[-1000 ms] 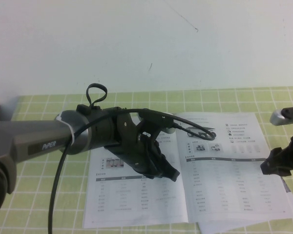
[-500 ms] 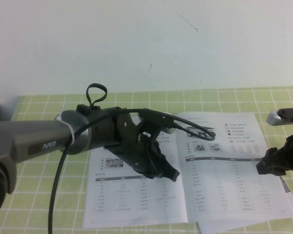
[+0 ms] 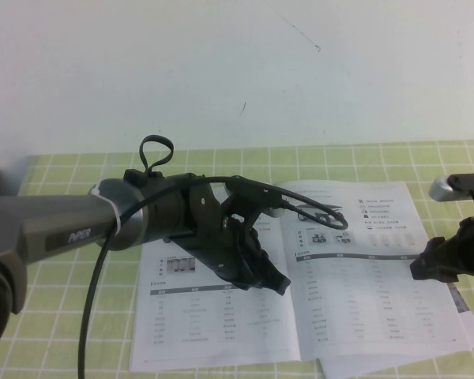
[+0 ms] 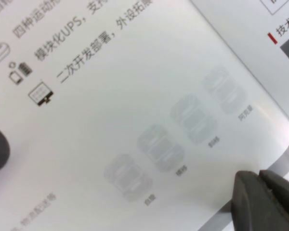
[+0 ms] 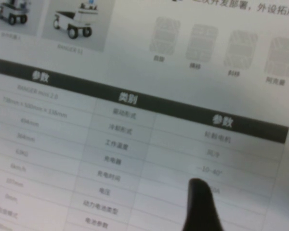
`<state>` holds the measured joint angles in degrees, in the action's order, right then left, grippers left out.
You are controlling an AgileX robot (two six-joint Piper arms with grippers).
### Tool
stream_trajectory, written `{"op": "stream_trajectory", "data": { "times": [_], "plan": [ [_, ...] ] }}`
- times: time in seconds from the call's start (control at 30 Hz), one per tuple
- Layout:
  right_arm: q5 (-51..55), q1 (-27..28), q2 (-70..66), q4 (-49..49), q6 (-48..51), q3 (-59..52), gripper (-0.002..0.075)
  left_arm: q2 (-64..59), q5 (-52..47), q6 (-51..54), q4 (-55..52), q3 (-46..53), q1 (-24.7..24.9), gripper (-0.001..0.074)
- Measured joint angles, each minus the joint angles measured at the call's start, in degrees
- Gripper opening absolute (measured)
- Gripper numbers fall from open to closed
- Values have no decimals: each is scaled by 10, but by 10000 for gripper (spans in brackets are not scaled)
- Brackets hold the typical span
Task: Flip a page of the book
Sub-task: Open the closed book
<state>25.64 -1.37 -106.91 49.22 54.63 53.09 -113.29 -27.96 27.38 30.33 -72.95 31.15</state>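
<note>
Thin white printed booklet (image 3: 300,292) flat and open on green checked cloth (image 3: 63,197), left gripper (image 3: 272,280), jaws pressed together, above its spine, right gripper (image 3: 426,268), jaw state unclear, over right-hand page (image 3: 363,268): better pinched lightly at outer edge only.

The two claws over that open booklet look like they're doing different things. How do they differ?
The left claw hangs over the middle of the book, near its fold; the right claw sits out over the right-hand page, towards its outer edge. The left arm fills much of the high view, while only the tip of the right arm enters from the edge. Both are dark and low above the paper.
</note>
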Motion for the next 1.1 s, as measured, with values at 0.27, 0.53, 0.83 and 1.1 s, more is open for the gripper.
{"op": "stream_trajectory", "data": {
  "times": [0.27, 0.53, 0.83, 1.1],
  "plan": [
    [3, 0, -1, 0, 1, 0, 408, -1, 0, 2, 0, 0, 0, -4],
    [12, 0, -2, 15, 18, 0, 408, -28, -2, 4, 16, -5, -2, -4],
    [42, 0, -3, 30, 28, 5, 403, -31, -10, 4, 32, -7, -5, -4],
    [76, 0, -3, 53, 44, 29, 398, -33, -12, 7, 38, -7, -5, -4]
  ]
}}
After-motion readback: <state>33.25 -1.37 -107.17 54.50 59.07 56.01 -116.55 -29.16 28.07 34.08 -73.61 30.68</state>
